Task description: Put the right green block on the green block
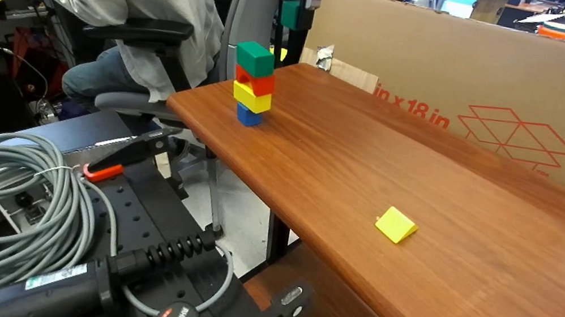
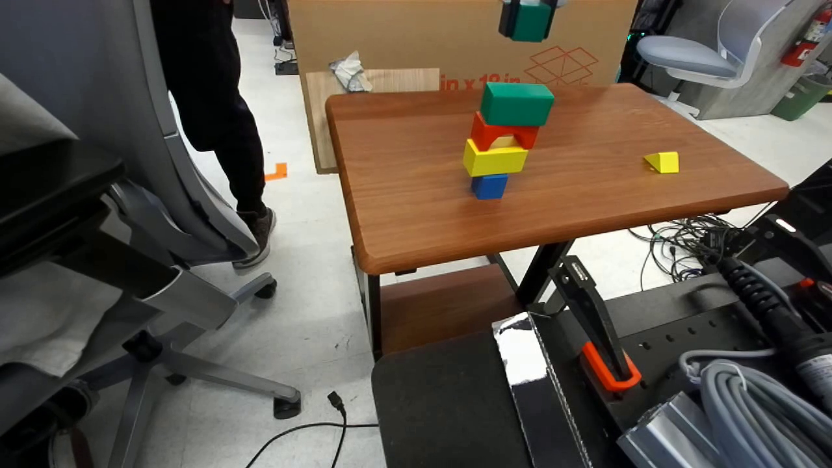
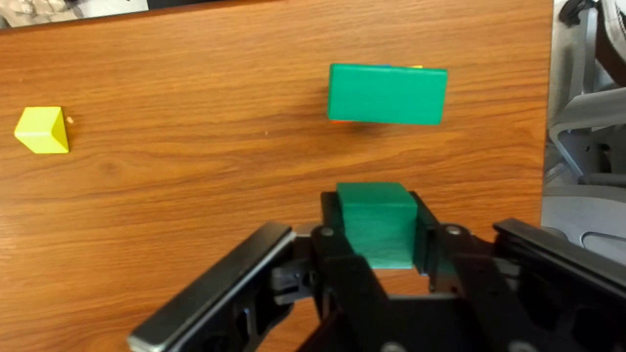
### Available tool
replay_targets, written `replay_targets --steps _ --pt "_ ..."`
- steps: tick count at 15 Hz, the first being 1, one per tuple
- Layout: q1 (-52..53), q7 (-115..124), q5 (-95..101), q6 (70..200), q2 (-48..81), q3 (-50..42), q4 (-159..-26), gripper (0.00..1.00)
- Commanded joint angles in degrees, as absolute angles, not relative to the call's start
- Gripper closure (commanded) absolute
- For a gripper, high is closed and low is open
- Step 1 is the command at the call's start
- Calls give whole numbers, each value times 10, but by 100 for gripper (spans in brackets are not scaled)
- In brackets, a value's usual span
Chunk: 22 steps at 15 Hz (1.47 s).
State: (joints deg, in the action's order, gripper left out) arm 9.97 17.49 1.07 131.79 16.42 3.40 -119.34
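Table [image 1: 399, 178]: seen obliquely from above in both exterior views; steeply downward in wrist view.
Cardboard [image 1: 449, 54]: faced by both exterior views, far side.
Cable coil [image 1: 68, 220]: near, both exterior views.
Gripper [image 3: 378, 225]: close-up in wrist view.
Yellow wedge [image 2: 665, 162]: in all views; right in both exterior views, left in wrist view.

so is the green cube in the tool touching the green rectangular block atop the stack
No, in an exterior view brown cardboard shows between the green cube and the green rectangular block.
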Motion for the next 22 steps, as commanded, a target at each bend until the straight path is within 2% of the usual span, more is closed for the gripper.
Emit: replay_targets --steps 1,22 --pt "106 194 17 1293 144 39 -1209 91" --pt "107 216 17 1324 84 55 -1298 91"
